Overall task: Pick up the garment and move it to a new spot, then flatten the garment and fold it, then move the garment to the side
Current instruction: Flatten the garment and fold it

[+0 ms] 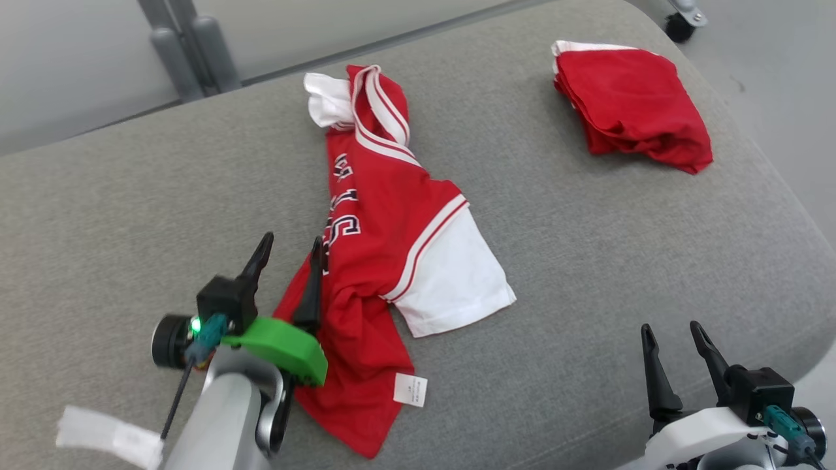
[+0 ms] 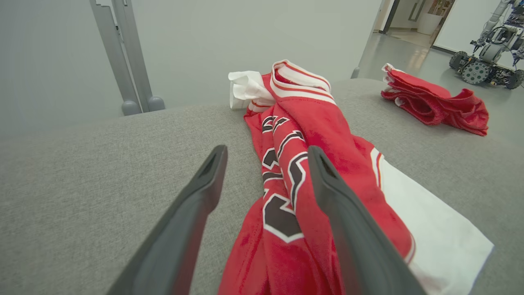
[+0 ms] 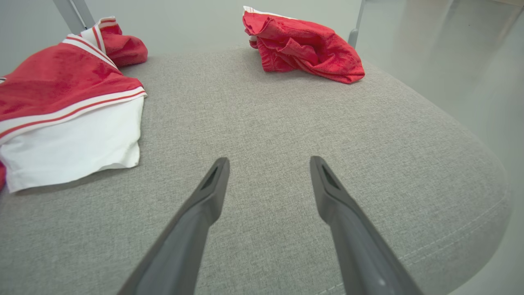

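Garment point(image 1: 392, 222) lies crumpled lengthwise down the middle of the grey padded bench point(image 1: 588, 261). It is red with dark lettering, one white sleeve spread flat toward my right and another bunched at the far end, and a small white label point(image 1: 410, 390) is turned out at the near hem. My left end effector point(image 1: 292, 251) comes in from the lower left on its pale forearm point(image 1: 222, 418), wrist low, fingers point(image 2: 204, 184) pointing away from me and canted a little to the right. Its jaws stand wide apart and grip nothing. The left finger is over bare bench and the right finger lies over the garment's near red edge, though I cannot tell whether it touches the cloth. In the left wrist view the two fingers frame the lettered folds. My right end effector point(image 1: 671, 329) sits at the lower right, well apart from the garment, fingers pointing away from me. It is just as wide open and empty, over bare bench near the front edge. A second red cloth point(image 1: 633, 104), folded, rests at the far right corner of the bench.
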### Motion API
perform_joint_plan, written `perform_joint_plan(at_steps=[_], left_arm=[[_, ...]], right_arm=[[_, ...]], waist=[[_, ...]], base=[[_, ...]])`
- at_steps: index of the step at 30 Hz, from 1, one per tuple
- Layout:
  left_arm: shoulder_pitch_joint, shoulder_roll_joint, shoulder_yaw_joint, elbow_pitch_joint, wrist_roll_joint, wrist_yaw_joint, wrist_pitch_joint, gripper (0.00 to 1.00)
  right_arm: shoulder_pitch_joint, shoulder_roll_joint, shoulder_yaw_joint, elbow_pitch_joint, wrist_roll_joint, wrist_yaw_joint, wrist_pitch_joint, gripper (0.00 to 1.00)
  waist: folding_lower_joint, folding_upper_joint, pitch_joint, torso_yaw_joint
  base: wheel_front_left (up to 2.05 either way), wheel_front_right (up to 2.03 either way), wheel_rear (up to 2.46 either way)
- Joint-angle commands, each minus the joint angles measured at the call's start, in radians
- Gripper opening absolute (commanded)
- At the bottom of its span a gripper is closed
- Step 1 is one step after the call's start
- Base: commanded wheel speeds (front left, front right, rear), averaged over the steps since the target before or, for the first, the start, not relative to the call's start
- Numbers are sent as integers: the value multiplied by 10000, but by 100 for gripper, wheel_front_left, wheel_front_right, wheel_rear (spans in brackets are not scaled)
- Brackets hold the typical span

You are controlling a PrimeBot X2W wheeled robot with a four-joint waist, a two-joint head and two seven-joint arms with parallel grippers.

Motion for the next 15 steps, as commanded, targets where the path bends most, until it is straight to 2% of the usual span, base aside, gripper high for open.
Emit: perform_joint_plan(at_steps=[1,6,15], left_arm=[[697,-27,122,-476,-44,184,-29,100],[2844,-90,572,-2108,57,603,-16,100],[5229,-189,1106,-3508,149,806,-18,100]], right_arm=[[209,-33,-72,-60,-105,-15,-25,100],[572,-32,-385,-147,-338,-15,-25,100],[934,-31,-711,-295,-416,-15,-25,100]], waist=[[0,0,-1250,1348],[0,0,-1616,1880],[0,0,-1822,2511]], base=[[0,0,0],[0,0,0],[0,0,0]])
